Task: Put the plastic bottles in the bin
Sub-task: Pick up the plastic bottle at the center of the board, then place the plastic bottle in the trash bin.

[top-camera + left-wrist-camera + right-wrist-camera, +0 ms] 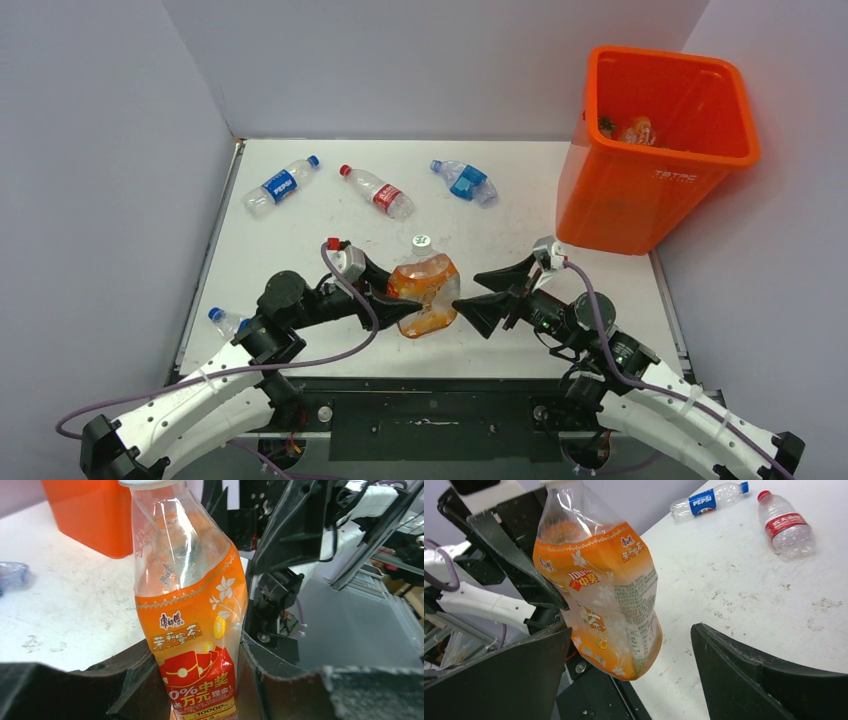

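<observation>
We've got one in hand: our left claw (405, 305) is clamped on the crumpled orange-labelled bottle (428, 290), holding it cap-up over the near tabletop (520, 215). Our right claw (468, 290) stands wide apart just beside it, gripping nothing. The bin (620, 200) waits at the far right. As we see it, the next move is a handover to the right claw, which closes on the bottle before the left lets go. The Pepsi bottle (280, 185), red-labelled bottle (377, 192) and blue-labelled bottle (462, 182) wait behind.
</observation>
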Available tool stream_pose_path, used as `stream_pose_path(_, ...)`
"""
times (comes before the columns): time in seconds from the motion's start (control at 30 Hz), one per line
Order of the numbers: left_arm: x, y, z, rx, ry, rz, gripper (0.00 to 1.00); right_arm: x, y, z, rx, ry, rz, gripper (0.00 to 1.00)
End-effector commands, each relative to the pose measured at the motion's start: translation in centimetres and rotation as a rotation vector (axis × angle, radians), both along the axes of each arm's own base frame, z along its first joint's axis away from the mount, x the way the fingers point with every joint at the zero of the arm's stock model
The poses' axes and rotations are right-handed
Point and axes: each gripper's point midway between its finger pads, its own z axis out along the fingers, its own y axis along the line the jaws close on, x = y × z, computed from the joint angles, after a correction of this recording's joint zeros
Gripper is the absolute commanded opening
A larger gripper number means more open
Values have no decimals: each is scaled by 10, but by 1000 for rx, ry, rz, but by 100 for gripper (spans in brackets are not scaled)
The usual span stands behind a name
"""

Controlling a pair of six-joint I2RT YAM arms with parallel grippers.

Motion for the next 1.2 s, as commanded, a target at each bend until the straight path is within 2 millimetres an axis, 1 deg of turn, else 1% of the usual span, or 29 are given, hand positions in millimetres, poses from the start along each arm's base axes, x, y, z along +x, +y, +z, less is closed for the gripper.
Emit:
stream_pose_path(0.0,14,11,12,-26,-119,138,0,9,-18,19,-1,66,-119,91)
stream_pose_path(0.07,18,14,12,-25,-147,177,0,11,-26,28,29,61,-156,90)
stream_pose_path(0.13,19,17,12,-22,-172,207,0,9,-35,42,105,39,-181,90)
stream_pose_path(0.17,20,18,12,-20,-183,222,0,8,-38,45,133,36,-189,90)
stream_pose_path(0.23,22,20,10,-7,-207,250,0,6,-39,50,111,12,-180,90)
stream_pose_path(0.33,26,23,5,36,-241,307,0,14,-37,48,36,21,-202,90)
stream_pose_path(0.43,30,27,1,80,-270,359,0,15,-35,57,55,1,-202,90)
stream_pose_path(0.57,38,35,-1,121,-307,438,0,23,-33,67,63,2,-231,90)
stream_pose_path(0.63,41,39,-1,126,-316,467,0,29,-25,66,34,19,-231,90)
stream_pose_path(0.7,45,41,-2,133,-318,491,0,39,-20,66,8,32,-267,90)
stream_pose_path(0.77,48,42,-5,146,-319,503,0,42,-11,69,-8,22,-283,90)
stream_pose_path(0.83,49,40,-8,161,-315,500,0,41,3,73,-27,-3,-280,90)
stream_pose_path(0.87,48,39,-10,169,-316,491,0,40,10,79,-32,-20,-278,90)
stream_pose_path(0.97,45,33,-15,185,-318,461,0,35,33,79,-98,-59,-302,90)
stream_pose_path(1.0,45,32,-15,188,-317,456,0,29,43,80,-115,-78,-301,90)
stream_pose_path(1.07,44,31,-16,192,-314,451,0,27,48,91,-102,-108,-335,90)
stream_pose_path(1.17,44,31,-17,193,-309,449,0,31,52,100,-95,-126,-383,90)
